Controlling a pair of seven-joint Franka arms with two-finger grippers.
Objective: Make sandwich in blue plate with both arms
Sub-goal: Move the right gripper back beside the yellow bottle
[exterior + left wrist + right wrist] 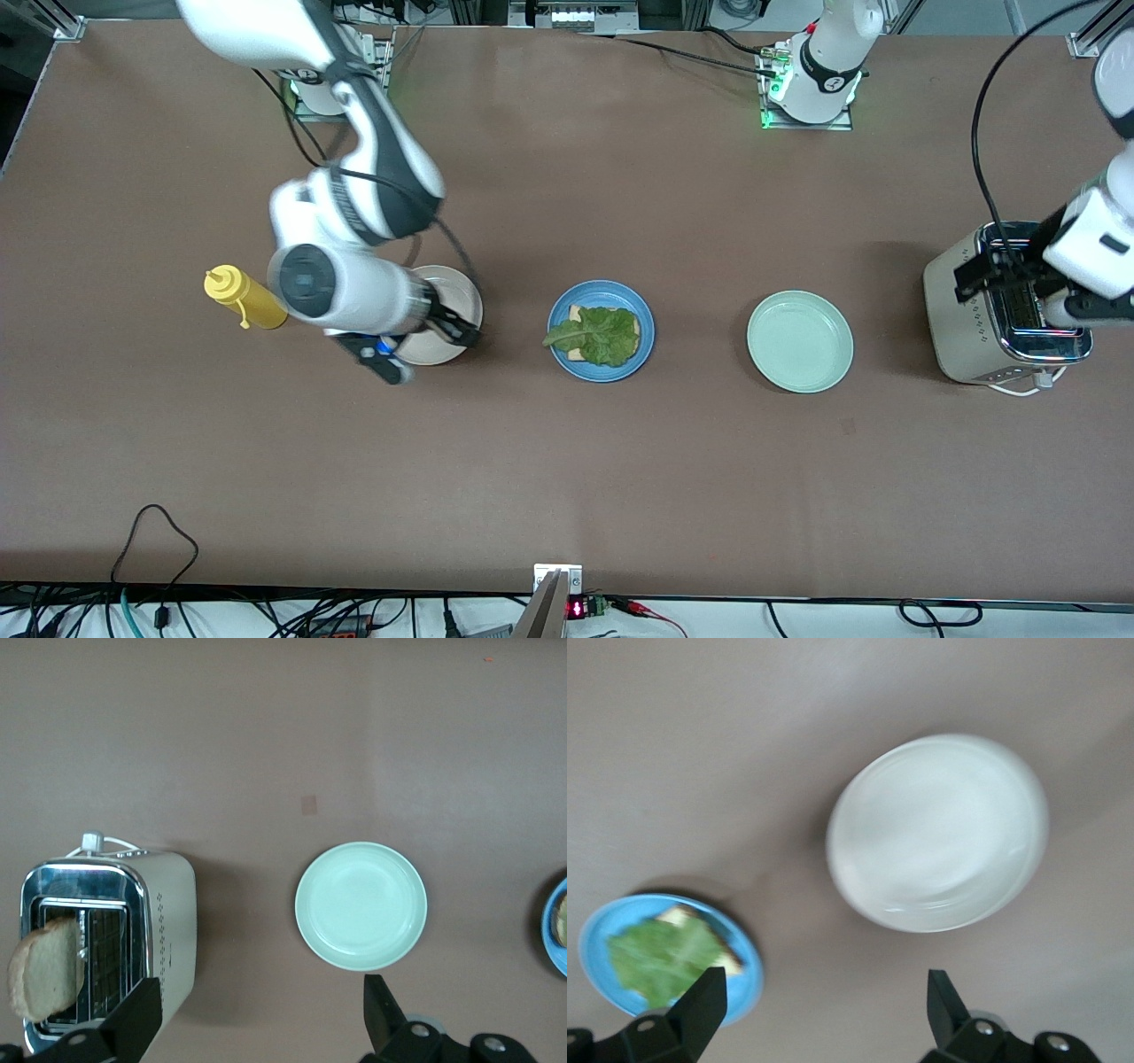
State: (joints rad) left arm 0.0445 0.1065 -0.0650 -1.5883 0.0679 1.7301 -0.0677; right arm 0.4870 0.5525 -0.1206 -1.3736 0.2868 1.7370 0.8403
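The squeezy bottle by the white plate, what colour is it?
Yellow; the bottle shows best in the front view.

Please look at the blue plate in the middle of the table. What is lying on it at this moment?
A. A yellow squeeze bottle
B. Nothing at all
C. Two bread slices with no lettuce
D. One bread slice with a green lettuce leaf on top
D: the blue plate holds a bread slice covered by a crinkled lettuce leaf, with no second slice on top yet.
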